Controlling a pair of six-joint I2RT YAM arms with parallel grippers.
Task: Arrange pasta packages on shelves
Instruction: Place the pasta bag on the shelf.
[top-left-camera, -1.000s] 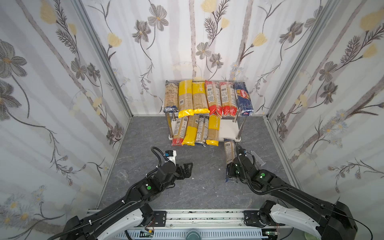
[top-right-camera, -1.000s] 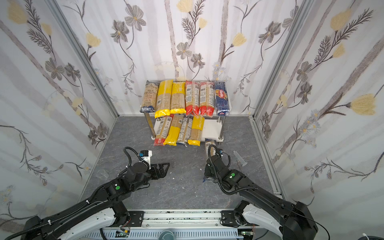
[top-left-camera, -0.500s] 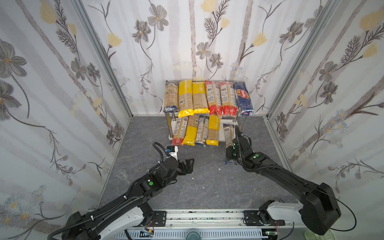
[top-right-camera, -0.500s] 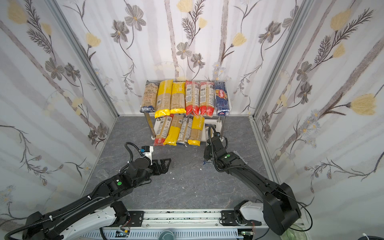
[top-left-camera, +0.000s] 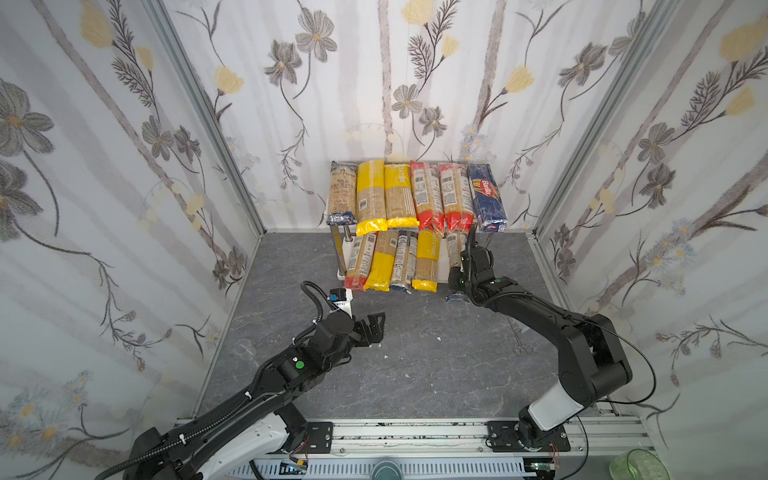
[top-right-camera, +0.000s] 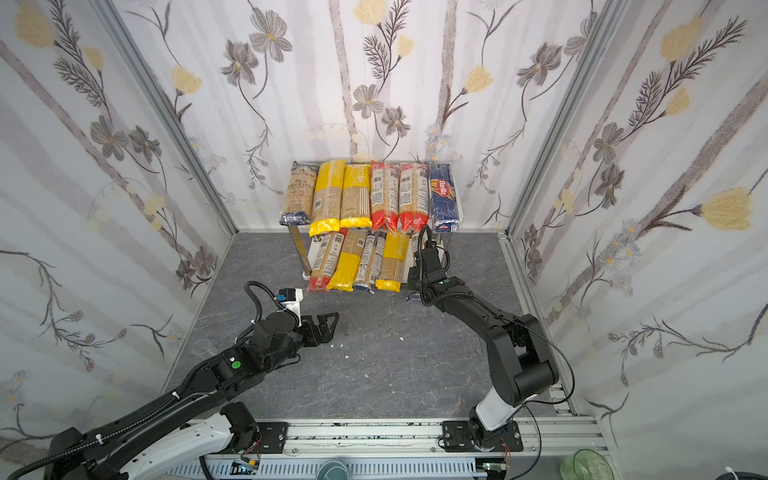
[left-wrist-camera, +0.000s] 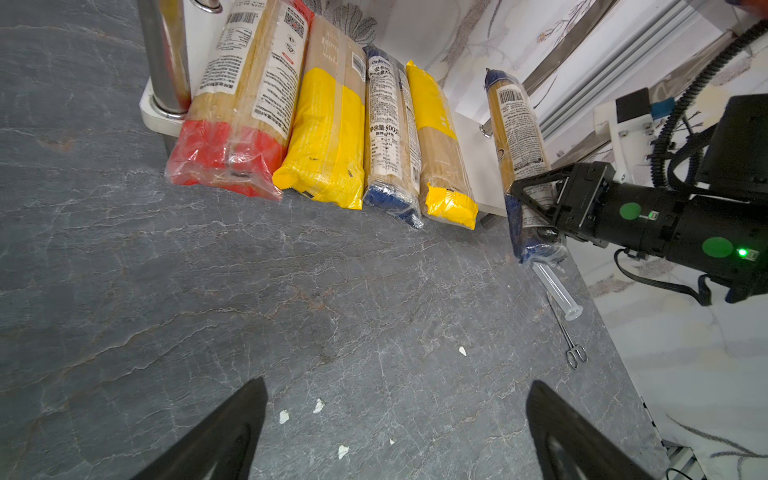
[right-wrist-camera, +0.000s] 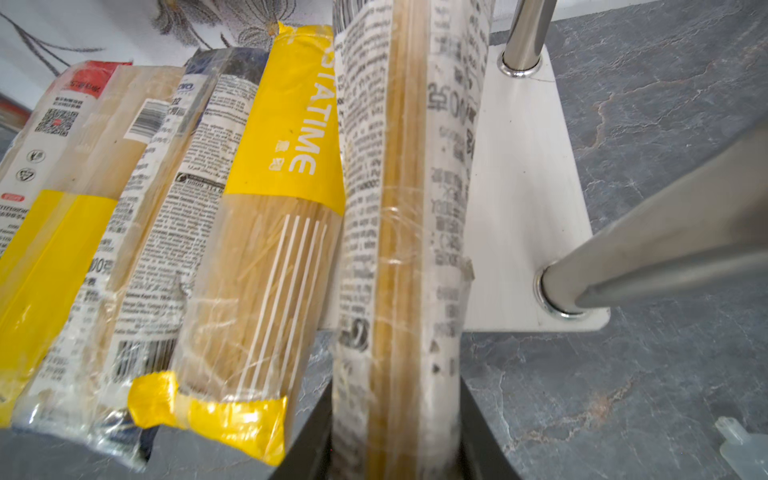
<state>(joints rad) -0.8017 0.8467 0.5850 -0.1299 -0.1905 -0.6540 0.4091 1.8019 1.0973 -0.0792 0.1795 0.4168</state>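
**Right arm is feeding the last pack into the lower shelf**

The grey surface (top-left-camera: 415, 365) is carrying the shelves (top-left-camera: 340, 249) against the back wall. Six pasta packages (top-left-camera: 415, 195) are lying side by side on the upper board, and four more (top-left-camera: 395, 262) are filling the lower board from its left.

The remaining pack (left-wrist-camera: 517, 137) is sitting in the right gripper (left-wrist-camera: 536, 208), whose jaws are clamped across it near its dark-blue end. Its long axis is running front to back, parallel to its neighbours. Its far end is reaching in over the lower board (right-wrist-camera: 519, 187) while the blue end is overhanging the surface. The open slot lies straight ahead of the jaws, so the coming move is probably a push along the pack's length.

The left gripper (left-wrist-camera: 399, 436) is hovering well apart, jaws spread wide and empty, so the right arm is the nearer one.

The right wrist view is showing what the top views hide under the upper board: the pack just beside the yellow one, with a bare strip towards the legs. Only the left wrist view is clearly showing a syringe (left-wrist-camera: 557, 291) and thin forceps (left-wrist-camera: 569, 336) lying in front and to the right of the blue end.
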